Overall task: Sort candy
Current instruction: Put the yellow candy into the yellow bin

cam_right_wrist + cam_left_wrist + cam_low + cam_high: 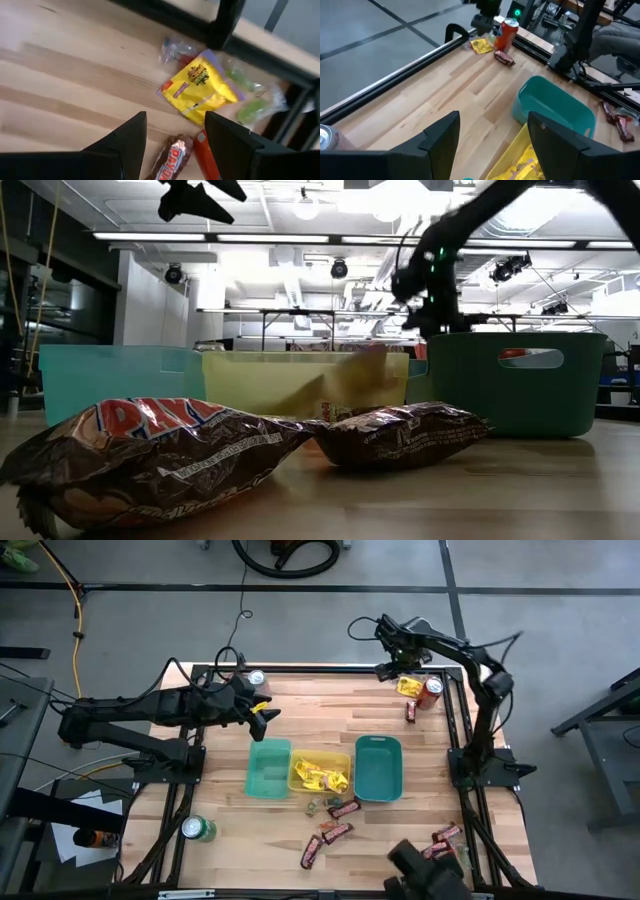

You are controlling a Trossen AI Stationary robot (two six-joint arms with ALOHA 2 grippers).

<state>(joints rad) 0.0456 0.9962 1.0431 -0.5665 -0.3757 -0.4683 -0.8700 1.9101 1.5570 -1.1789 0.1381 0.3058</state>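
My right gripper hangs open over the table's far right corner, pointing down above a yellow candy packet that lies flat on the wood. Beside that packet lie a brown-and-red bar, small green wrapped pieces and a red can. My left gripper is raised and open with nothing between its fingers, above the far left part of the table, near the light teal bin. The yellow bin holds several yellow packets. More brown bars lie near the front edge.
The light teal, yellow and dark teal bins stand side by side mid-table. A silver can stands at the far left and a green can at the near left. Bars lie at the near right, by a dark device.
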